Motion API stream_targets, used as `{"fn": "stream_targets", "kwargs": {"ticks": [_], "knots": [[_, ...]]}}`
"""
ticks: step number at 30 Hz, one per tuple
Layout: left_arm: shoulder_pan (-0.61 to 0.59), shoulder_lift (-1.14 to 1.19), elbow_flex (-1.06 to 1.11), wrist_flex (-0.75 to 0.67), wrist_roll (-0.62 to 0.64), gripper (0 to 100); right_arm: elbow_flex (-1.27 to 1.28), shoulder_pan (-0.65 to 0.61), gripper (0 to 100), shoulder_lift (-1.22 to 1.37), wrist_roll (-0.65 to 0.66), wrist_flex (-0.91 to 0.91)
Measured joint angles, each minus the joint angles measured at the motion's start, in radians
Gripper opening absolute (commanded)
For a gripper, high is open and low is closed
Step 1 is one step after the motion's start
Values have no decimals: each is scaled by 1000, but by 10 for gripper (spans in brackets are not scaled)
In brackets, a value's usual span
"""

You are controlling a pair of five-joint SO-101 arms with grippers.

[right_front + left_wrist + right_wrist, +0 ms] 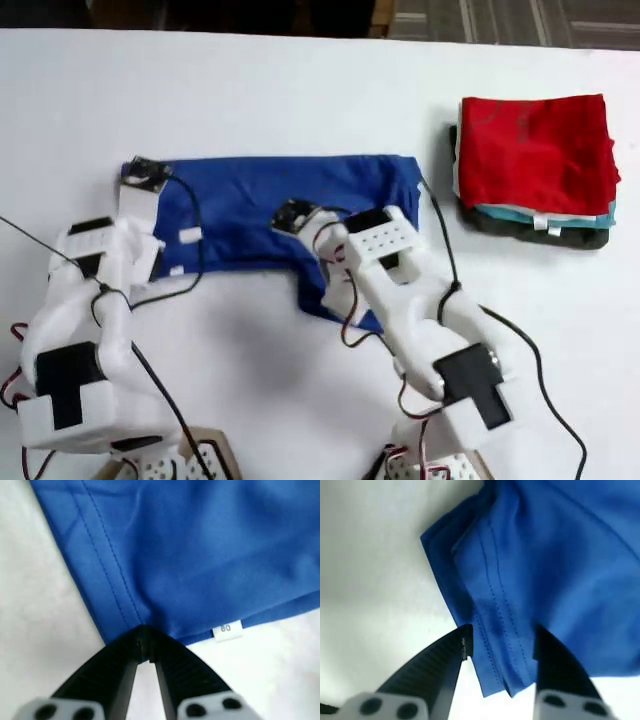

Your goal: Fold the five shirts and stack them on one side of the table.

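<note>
1. Nearest me, the left arm (85,330) and the right arm (420,300) rise from the near edge of the white table (250,90) and lean out over it, side by side.
2. The left gripper (144,647) sits at the left end of the blue shirt (260,200). Its black jaws are pressed together, pinching the hemmed edge of the cloth at a corner, and the fabric puckers a little where they bite.
3. A small white tag (226,629) pokes out from the shirt's edge just beside that pinch.
4. The right gripper (502,642) is down over the middle of the shirt, above a flap that hangs toward the arms. Its jaws stand apart, one on each side of a folded, stitched edge, with cloth lying between them but not squeezed.
5. The blue shirt itself lies flat as a long band across the middle of the table, between the two grippers and running on to the right.
6. Farther off on the right, well apart from the blue shirt, stands the stack (535,225) of folded shirts. A red shirt (535,150) is on top, with edges of white, teal and dark cloth showing beneath it.
</note>
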Motion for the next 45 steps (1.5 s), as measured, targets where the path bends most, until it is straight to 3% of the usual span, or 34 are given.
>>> {"fn": "stream_targets", "kwargs": {"ticks": [7, 12, 14, 17, 28, 38, 45], "knots": [[0, 0, 3, -9, 2, 26, -2, -100, 224, 58, 0, 3], [0, 0, 3, -9, 2, 26, -9, -106, 182, 124, 0, -20], [0, 0, 3, -9, 2, 26, -17, -104, 143, 149, 0, -26], [0, 0, 3, -9, 2, 26, -35, -91, 6, 166, 0, -29], [0, 0, 3, -9, 2, 26, -83, 12, 18, 152, -2, -3], [0, 0, 3, -9, 2, 26, -376, 81, 18, 43, 84, 133], [0, 0, 3, -9, 2, 26, -718, 117, 18, 285, 86, 143]]}}
